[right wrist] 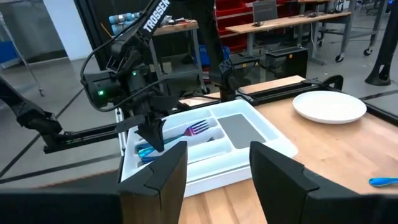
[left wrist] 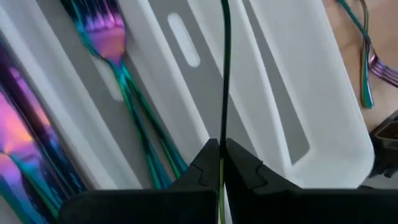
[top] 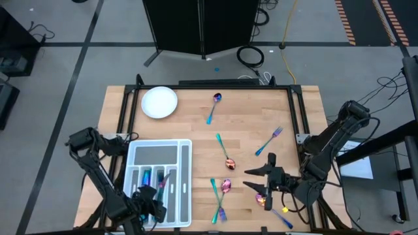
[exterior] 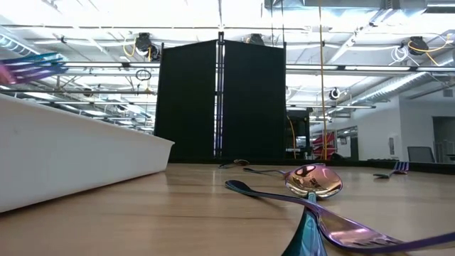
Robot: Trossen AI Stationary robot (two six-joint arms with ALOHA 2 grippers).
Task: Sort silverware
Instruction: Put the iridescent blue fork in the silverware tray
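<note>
My left gripper [top: 155,196] hangs over the white compartment tray [top: 186,163] at the table's near left, shut on a slim iridescent fork [top: 166,180]. The fork shows edge-on in the left wrist view [left wrist: 223,68], and its purple tines show in the right wrist view [right wrist: 198,129]. More rainbow silverware lies in the tray's slots [left wrist: 106,37]. My right gripper [top: 256,179] is open and empty above the table's near right, next to a spoon [top: 264,199]. Loose spoons and forks lie on the wood [top: 226,155]. My left gripper pinches the fork's handle [left wrist: 222,134] between its two fingers [left wrist: 249,171], which close on its flat sides. The fork sticks out past the fingertips, roughly level and lifted clear above the tray; its tines show above the tray's wall in the low view [exterior: 28,67].
A white round plate [top: 159,102] sits at the far left. Other pieces lie scattered: a spoon [top: 215,104] at the far middle, a fork [top: 271,140] on the right, a spoon and a fork [top: 221,196] at the near middle. Black rails run along the table's sides.
</note>
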